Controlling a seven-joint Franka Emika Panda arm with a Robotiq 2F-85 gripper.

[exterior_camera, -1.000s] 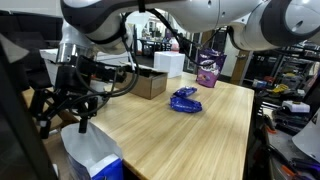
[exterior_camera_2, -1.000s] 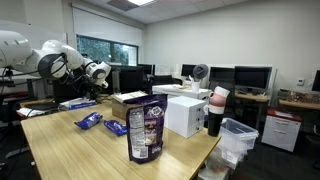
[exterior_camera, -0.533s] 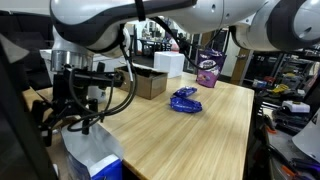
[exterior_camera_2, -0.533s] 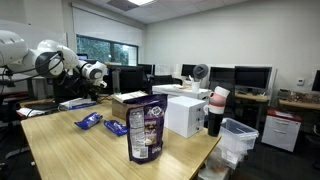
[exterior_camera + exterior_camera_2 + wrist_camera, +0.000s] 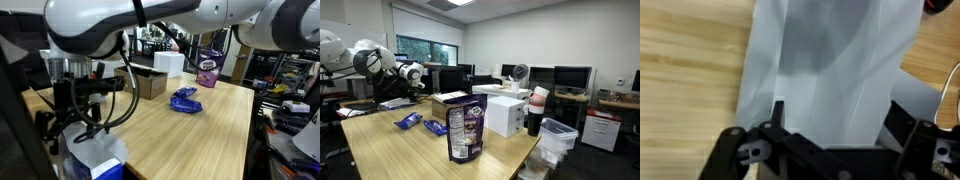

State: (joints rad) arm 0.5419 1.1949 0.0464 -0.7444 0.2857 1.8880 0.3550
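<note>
Pincer (image 5: 78, 125) open over a white bag (image 5: 95, 155)
Jaws spread wide; bag on the wooden surface (image 5: 190, 135); purple pouch (image 5: 466, 128) lettering too small to read.

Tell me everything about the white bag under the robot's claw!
The white bag is pale and smooth, like thin plastic, with soft folds down its middle. In an exterior view its lower part is blue. It sits on the wooden table near the edge. The gripper hangs right above it, jaws open; whether they touch it cannot be told.
</note>
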